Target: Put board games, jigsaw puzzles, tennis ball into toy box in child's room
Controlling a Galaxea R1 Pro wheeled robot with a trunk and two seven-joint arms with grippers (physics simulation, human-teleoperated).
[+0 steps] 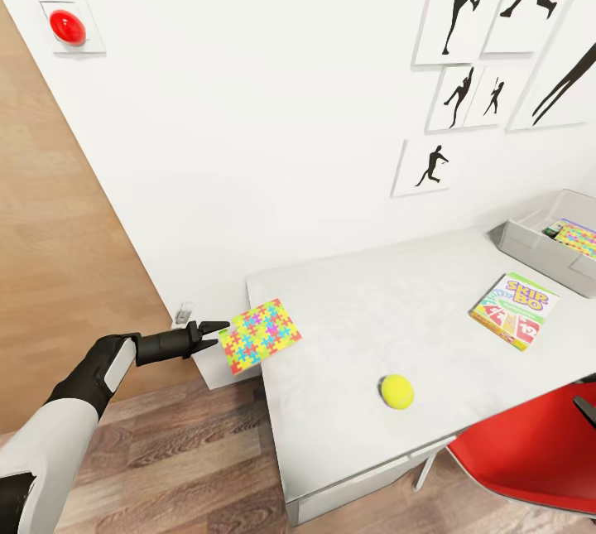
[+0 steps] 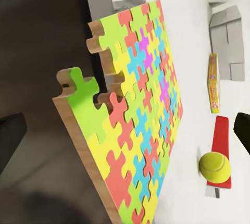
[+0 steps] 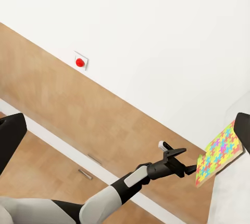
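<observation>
White wall backs a pale desk [image 1: 356, 302] carrying one puzzle [image 1: 260, 334], one ball [image 1: 396, 392], one Skip-Bo box [image 1: 514, 310] and one bin [image 1: 530, 248] with printed items inside. Left fingers [image 1: 217, 325] are open at the puzzle's edge at the desk's corner; ball, box and bin lie beyond their tips. Right fingers [image 3: 240, 125] are spread wide.
</observation>
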